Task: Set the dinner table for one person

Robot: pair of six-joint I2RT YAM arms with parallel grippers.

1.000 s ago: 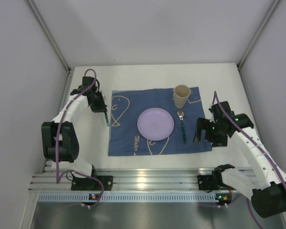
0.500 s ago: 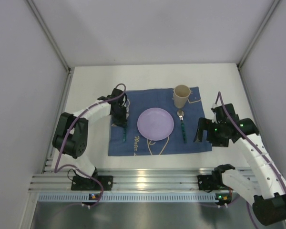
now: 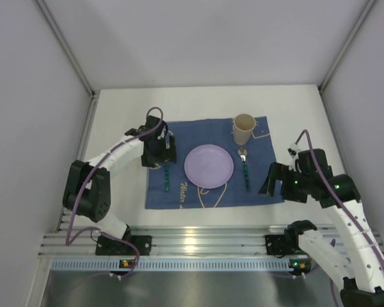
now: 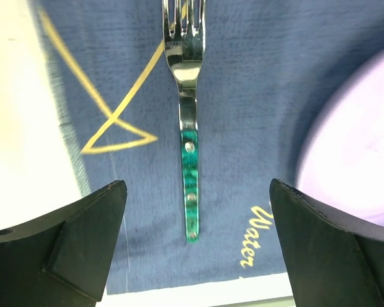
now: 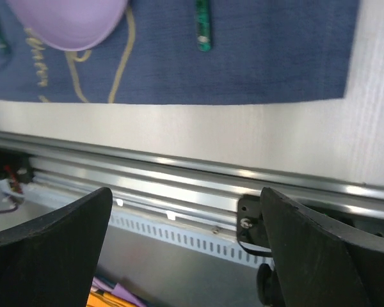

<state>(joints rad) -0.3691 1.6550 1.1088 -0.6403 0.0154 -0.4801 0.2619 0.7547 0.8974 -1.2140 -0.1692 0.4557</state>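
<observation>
Presently: left hand (image 3: 164, 160), fingers spread wide, holding nothing. A green-handled fork (image 4: 191, 179) lies flat on the blue placemat (image 4: 243, 96) in the gap between the fingers, touching neither. The white surface (image 3: 115, 128) carries the mat and shows bare just left of this hand, past the mat's edge. Left arm reaches forward and inward, with the hand pointing down over the mat's left part, beside the lilac plate (image 3: 208, 166). Right hand (image 3: 273, 181): equally spread, empty, poised near the mat's near right corner, above the same surface.
</observation>
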